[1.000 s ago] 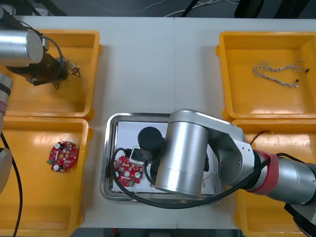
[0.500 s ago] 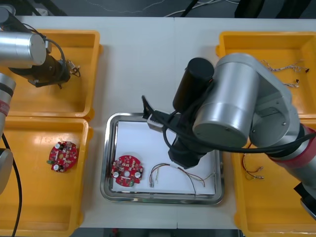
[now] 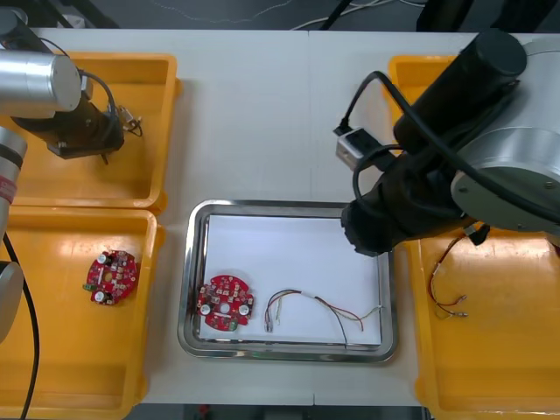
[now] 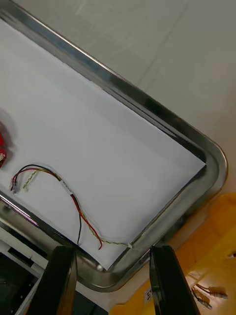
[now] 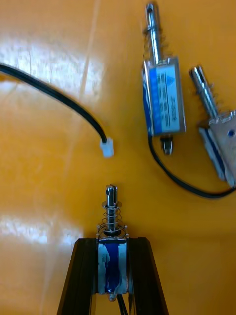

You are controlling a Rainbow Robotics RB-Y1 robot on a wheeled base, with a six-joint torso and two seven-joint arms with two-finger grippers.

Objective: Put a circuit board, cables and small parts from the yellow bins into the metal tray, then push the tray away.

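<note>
Step judged in hand: small parts.

- Left gripper (image 5: 112, 243), at upper left of the front view inside a yellow bin (image 3: 159, 80), fingers clamped on a small metal part (image 5: 111, 261). Two loose parts (image 5: 162, 103) noted just beyond it.
- Right gripper (image 4: 113, 251) held above the right end of the metal tray (image 3: 188, 289), fingers apart, nothing between them.
- Circuit board (image 3: 226, 304) and red and yellow cable (image 3: 319, 304) lying in the tray, at lower centre of the front view.

Next move judged: the part is to be lifted clear and released on bare tray floor, away from board and cable.

Blue label on the parts carries print; it cannot be read.
</note>
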